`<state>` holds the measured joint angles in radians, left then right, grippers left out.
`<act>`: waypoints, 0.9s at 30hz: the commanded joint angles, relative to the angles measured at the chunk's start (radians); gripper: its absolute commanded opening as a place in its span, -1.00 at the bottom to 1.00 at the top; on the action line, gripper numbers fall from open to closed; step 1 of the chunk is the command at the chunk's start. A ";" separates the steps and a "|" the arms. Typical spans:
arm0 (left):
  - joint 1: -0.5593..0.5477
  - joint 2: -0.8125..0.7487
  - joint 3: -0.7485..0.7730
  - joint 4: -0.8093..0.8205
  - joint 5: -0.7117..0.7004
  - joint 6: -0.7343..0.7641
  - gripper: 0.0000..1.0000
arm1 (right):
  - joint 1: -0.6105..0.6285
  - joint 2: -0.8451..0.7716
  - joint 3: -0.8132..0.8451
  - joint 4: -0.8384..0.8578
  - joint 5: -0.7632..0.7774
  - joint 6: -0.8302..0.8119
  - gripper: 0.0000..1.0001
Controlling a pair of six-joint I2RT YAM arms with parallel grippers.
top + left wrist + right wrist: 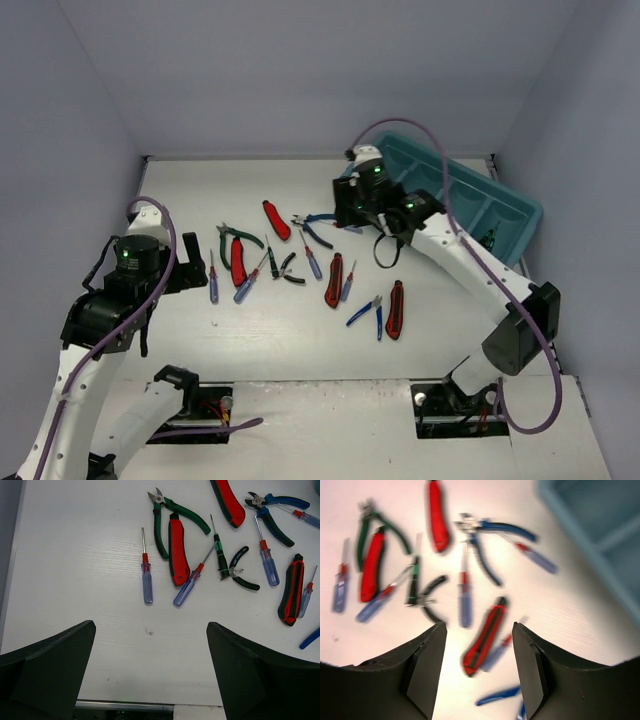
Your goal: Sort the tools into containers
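The tools are lying scattered across the middle of the white bench (180, 200), to the left of the teal tray (520, 215), which is sitting at the far right with its compartments side by side. The left gripper (151, 640) is hovering over bare bench at the near left of the spread, its jaws standing wide apart and gripping nothing. Just beyond it a blue screwdriver (146, 577) is lying alone, and further right a red knife (177, 552) is lying with its end between the handles of the green pliers (165, 527). The right gripper (478, 630) is hanging above the far right part of the spread, close to the tray, its jaws standing partly apart with nothing between them. Its own view is coming out blurred, yet the blue pliers (505, 527) and a second red knife (484, 637) are showing on the bench beneath it. A third red knife (395, 308) and small blue pliers (362, 313) are lying side by side nearest the arms' bases
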<state>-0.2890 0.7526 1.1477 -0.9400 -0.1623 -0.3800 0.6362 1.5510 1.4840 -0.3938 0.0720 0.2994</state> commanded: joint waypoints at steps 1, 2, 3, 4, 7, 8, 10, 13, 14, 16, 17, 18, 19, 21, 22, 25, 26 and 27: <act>-0.005 0.014 0.010 0.035 -0.010 -0.019 0.84 | 0.156 0.139 0.090 0.006 0.081 0.045 0.04; -0.004 0.013 0.011 0.035 -0.009 -0.019 0.84 | 0.188 0.193 0.116 0.009 0.101 0.055 0.02; -0.004 0.013 0.012 0.035 -0.007 -0.018 0.84 | 0.211 0.235 0.141 0.012 0.115 0.062 0.00; -0.004 0.013 0.013 0.035 -0.006 -0.017 0.84 | 0.233 0.268 0.160 0.016 0.123 0.067 -0.02; -0.004 0.009 0.013 0.033 -0.007 -0.013 0.84 | 0.294 0.386 0.232 0.032 0.130 0.072 -0.08; -0.004 0.008 0.013 0.033 -0.007 -0.013 0.84 | 0.307 0.420 0.254 0.035 0.129 0.069 -0.09; -0.004 0.007 0.012 0.033 -0.006 -0.015 0.84 | 0.321 0.479 0.287 0.039 0.130 0.062 -0.10; -0.004 0.005 0.011 0.029 -0.005 -0.014 0.84 | 0.332 0.550 0.330 0.044 0.132 0.058 -0.13; -0.004 0.003 0.010 0.026 -0.007 -0.014 0.84 | 0.334 0.569 0.351 0.047 0.133 0.055 -0.15; -0.003 0.000 0.010 0.021 -0.012 -0.011 0.84 | 0.336 0.616 0.377 0.052 0.142 0.053 -0.19; -0.003 -0.002 0.008 0.019 -0.013 -0.011 0.84 | 0.335 0.633 0.386 0.053 0.150 0.055 -0.21; -0.004 -0.003 0.007 0.017 -0.014 -0.011 0.84 | 0.336 0.645 0.395 0.054 0.158 0.058 -0.22; -0.004 -0.004 0.006 0.014 -0.014 -0.011 0.84 | 0.335 0.659 0.398 0.055 0.170 0.061 -0.22; -0.004 -0.005 0.003 0.011 -0.014 -0.011 0.84 | 0.336 0.674 0.410 0.056 0.191 0.065 -0.22; -0.004 -0.006 0.003 0.010 -0.015 -0.012 0.84 | 0.336 0.685 0.417 0.058 0.197 0.065 -0.22; -0.004 -0.007 0.005 0.005 -0.018 -0.013 0.84 | 0.334 0.723 0.439 0.062 0.204 0.061 -0.23; -0.004 -0.007 0.006 0.003 -0.019 -0.013 0.84 | 0.333 0.735 0.447 0.064 0.204 0.059 -0.23; -0.004 -0.009 0.006 0.003 -0.019 -0.013 0.84 | 0.333 0.743 0.454 0.067 0.204 0.058 -0.23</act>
<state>-0.2890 0.7398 1.1477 -0.9474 -0.1623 -0.3805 0.9749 2.2659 1.8720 -0.3567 0.2228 0.3511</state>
